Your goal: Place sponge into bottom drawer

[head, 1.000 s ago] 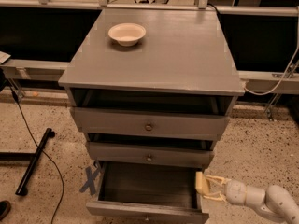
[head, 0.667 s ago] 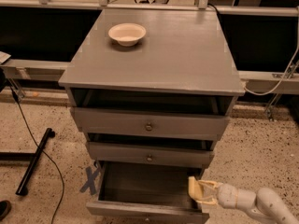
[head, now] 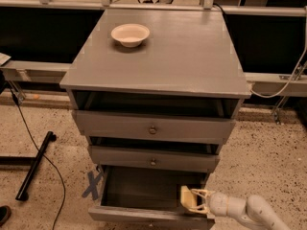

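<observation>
**STATUS: SPONGE HELD INSIDE BOTTOM DRAWER, RIGHT FRONT CORNER**

1. Claw. I read the claw (head: 192,200) low in the frame, inside the right front corner of the bottom drawer (head: 139,213). It is clenched on the sponge (head: 185,197).

2. Sponge. It is a small pale yellow foam block, roughly rectangular and soft-edged, standing on edge in the grip. It sits over the drawer's dark floor. I cannot tell whether it touches that floor.

3. Arm. The arm (head: 252,210) enters from the lower right corner and lies nearly level. It is a smooth, light grey tube with a rounded joint, and it reaches over the drawer's right wall.

4. Cabinet (head: 79,121).
   - It is built of matte grey painted wood with square edges.
   - The bottom drawer is a wide, shallow box and is pulled out the farthest.
   - The two upper drawers (head: 192,128) stand slightly open.
   - Each upper drawer carries one small round knob (head: 152,130) at its centre.

5. Tabletop (head: 187,56). It is flat and grey. A round, smooth, cream-white bowl (head: 130,34) stands near its back left corner, well apart from the claw.

6. Floor (head: 268,152).
   - The surface is speckled stone.
   - A blue X (head: 92,183) is marked just left of the bottom drawer.
   - A black bar (head: 34,166) and a thin black cable (head: 29,133) lie further left.
</observation>
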### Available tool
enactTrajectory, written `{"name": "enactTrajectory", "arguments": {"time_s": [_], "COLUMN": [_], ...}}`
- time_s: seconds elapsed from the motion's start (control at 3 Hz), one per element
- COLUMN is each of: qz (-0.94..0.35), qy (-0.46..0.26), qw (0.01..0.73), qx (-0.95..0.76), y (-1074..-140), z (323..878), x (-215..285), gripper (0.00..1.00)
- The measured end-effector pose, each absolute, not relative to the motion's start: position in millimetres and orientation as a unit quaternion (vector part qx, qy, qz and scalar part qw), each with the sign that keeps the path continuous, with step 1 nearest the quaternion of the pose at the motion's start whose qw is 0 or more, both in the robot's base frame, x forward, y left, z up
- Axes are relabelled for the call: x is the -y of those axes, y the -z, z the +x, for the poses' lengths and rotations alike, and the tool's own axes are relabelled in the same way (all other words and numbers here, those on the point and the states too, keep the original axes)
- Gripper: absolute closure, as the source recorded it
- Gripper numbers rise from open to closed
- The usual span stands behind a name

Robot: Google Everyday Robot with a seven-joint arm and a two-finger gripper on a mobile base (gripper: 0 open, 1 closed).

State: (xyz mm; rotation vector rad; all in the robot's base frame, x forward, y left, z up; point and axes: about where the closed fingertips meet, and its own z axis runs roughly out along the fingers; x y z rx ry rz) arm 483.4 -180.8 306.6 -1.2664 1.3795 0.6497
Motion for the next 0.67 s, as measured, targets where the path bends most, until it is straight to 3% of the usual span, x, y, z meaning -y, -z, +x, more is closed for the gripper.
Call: {"name": "enactTrajectory", "arguments": {"time_s": [0.67], "qz": [-0.533], "qy": [-0.278], "qw": [0.532], "qx": [-0.596], "y": [-266.1], "z": [495.5], "x": [146.3], "gripper": [1.00]}}
